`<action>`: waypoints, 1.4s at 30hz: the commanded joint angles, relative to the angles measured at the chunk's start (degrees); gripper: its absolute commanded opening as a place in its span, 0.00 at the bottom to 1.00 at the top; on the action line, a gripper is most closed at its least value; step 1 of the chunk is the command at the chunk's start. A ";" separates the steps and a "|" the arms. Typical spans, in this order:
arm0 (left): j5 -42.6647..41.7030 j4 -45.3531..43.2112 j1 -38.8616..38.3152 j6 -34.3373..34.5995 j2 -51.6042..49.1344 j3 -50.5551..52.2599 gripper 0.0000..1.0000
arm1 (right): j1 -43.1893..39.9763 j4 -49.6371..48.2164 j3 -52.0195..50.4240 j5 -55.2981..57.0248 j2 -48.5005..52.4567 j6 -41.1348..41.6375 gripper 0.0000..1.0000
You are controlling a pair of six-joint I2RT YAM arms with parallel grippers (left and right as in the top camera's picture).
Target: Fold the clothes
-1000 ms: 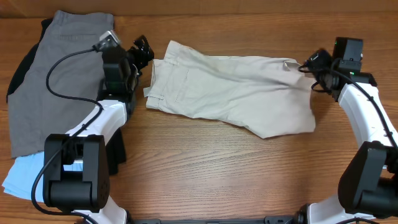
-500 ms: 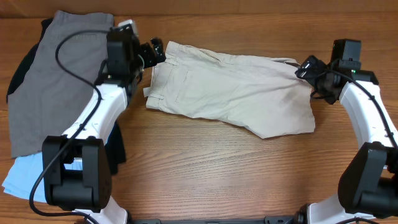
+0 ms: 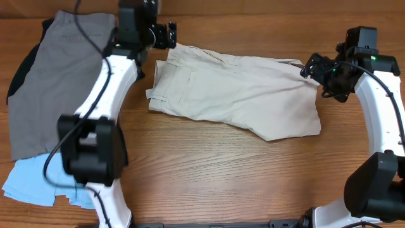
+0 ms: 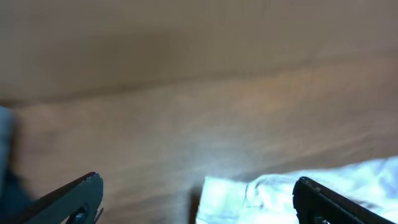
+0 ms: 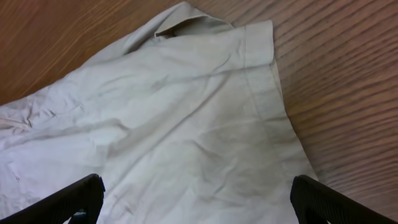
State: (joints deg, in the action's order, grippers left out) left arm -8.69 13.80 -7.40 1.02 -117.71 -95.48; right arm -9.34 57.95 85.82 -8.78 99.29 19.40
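The beige khaki shorts (image 3: 234,95) lie spread across the table's middle, waistband to the left, legs to the right. My left gripper (image 3: 171,35) is open and empty at the far edge, just above the waistband's top corner (image 4: 249,196). My right gripper (image 3: 311,66) is open and empty over the right leg hem (image 5: 186,124). Grey shorts (image 3: 60,82) lie at the far left over a black garment (image 3: 22,76), with a light-blue garment (image 3: 31,180) at the front left.
The wooden table (image 3: 209,171) runs under everything. A back wall or board (image 4: 186,37) rises just beyond the left gripper. Cables loop along both arms.
My left arm has swung away from me and to the right, from beside the waistband to its far corner. My right gripper has shifted slightly at the leg hem.
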 commanded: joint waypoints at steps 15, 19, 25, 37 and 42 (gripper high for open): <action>-11.37 -2.54 0.20 -2.29 -13.44 -4.98 0.44 | 0.02 0.50 1.27 -0.33 -0.26 -1.46 1.00; -12.44 -1.90 0.20 -2.25 -13.44 -4.98 0.13 | 0.02 0.44 1.27 -0.33 -0.26 -1.44 1.00; -12.20 0.92 0.85 -0.96 -13.40 -5.01 0.04 | 0.02 0.48 1.27 -0.33 -0.26 -1.44 1.00; -7.28 12.13 4.87 5.03 1.53 -5.95 0.04 | 0.02 0.48 1.25 -0.35 -0.26 -1.44 1.00; -2.43 21.62 4.96 4.98 10.12 -5.95 0.04 | 0.02 0.50 1.27 -0.35 -0.26 -1.44 1.00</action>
State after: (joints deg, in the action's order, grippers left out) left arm -15.49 33.30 -2.85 4.99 -113.65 -99.79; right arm -9.34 58.54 85.82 -8.78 99.29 18.20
